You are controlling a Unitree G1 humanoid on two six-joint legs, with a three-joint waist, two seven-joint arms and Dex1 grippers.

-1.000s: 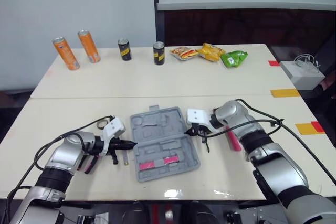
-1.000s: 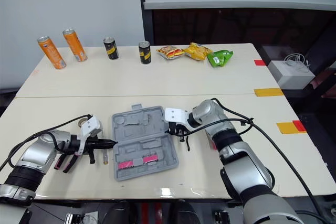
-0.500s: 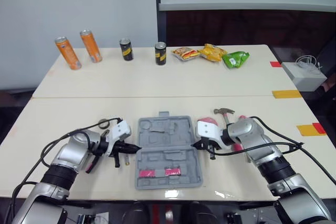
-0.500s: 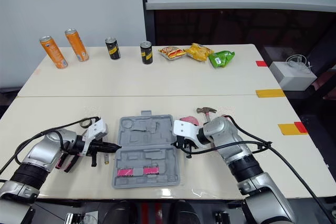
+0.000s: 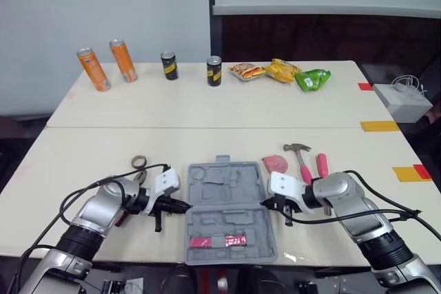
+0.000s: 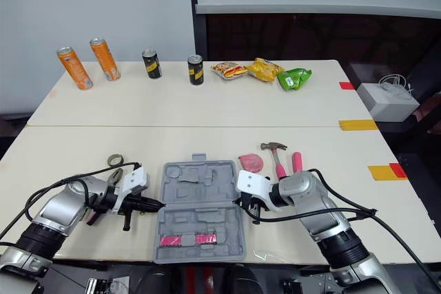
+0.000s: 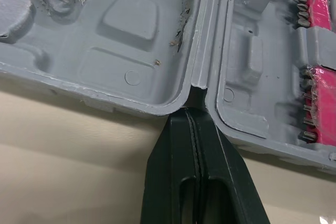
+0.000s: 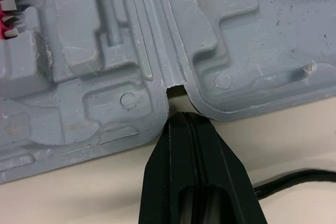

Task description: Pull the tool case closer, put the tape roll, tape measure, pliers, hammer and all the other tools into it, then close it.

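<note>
When reading the head views, locate tool case [image 5: 222, 182] lying open and flat on table [image 5: 207, 111] at its near edge, with the moulded lid half farther away and the tray half nearer, holding pink bit strips [image 5: 219, 241]. Find left gripper [image 5: 185, 205] at the case's left side and right gripper [image 5: 266, 202] at its right side, both level with the hinge line.

Check the left wrist view: fingers [image 7: 173, 150] pressed together, a thin seam between them, tips butted against the notch at the hinge end. Check the right wrist view likewise: fingers [image 8: 173, 150] closed flat on each other, tips at the opposite hinge notch.

Note hammer [image 5: 302, 162], pink round tool [image 5: 275, 164] and pink-handled tool [image 5: 321, 164] just beyond the right gripper, apart from the case. Cannot tell the kind of either pink item. Note tape roll [image 5: 139, 162] beyond the left gripper.

Treat pliers [image 6: 116, 178] as mostly covered by the left forearm and its cable. Expect the case outline cut off at the frame edges in both wrist views.
</note>
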